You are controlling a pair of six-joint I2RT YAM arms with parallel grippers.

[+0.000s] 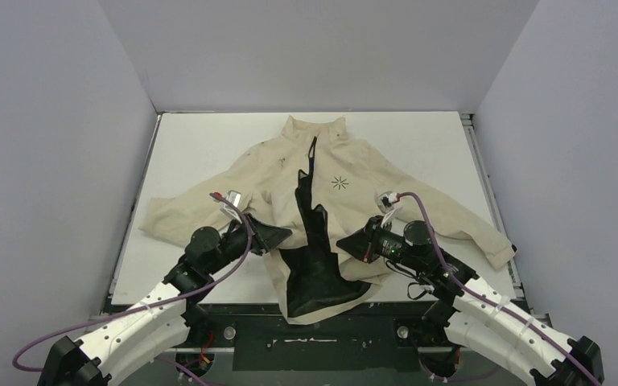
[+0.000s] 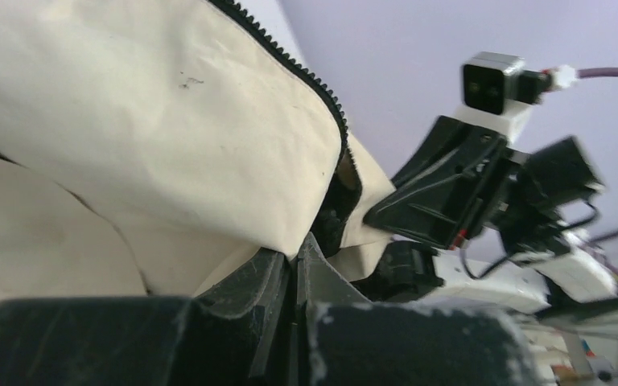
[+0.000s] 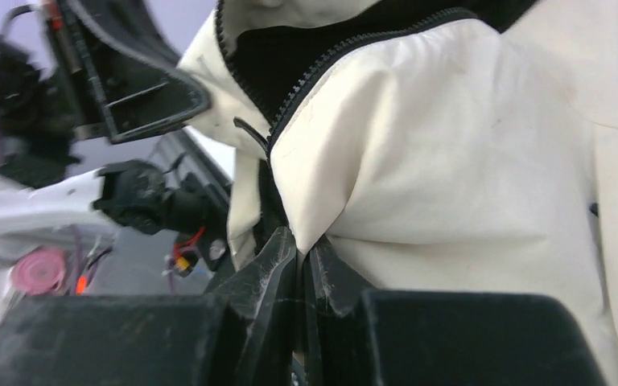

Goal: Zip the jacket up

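The beige jacket point(image 1: 386, 173) lies face up on the white table, collar far, front open from mid-chest down, black lining point(image 1: 315, 265) showing. The black zipper point(image 1: 312, 153) is joined only near the collar. My left gripper point(image 1: 283, 236) is shut on the lower edge of the jacket's left front panel point(image 2: 169, 121), cloth pinched between the fingertips point(image 2: 273, 269). My right gripper point(image 1: 346, 244) is shut on the lower edge of the right front panel point(image 3: 418, 153), a cloth corner pinched between its fingertips point(image 3: 278, 261). Zipper teeth point(image 3: 322, 68) run along that panel's edge.
The jacket's sleeves spread toward the table's left edge point(image 1: 133, 233) and right edge point(image 1: 499, 241). The hem hangs over the near table edge point(image 1: 241, 304). Grey walls enclose the table on three sides. Each wrist view shows the other arm close by.
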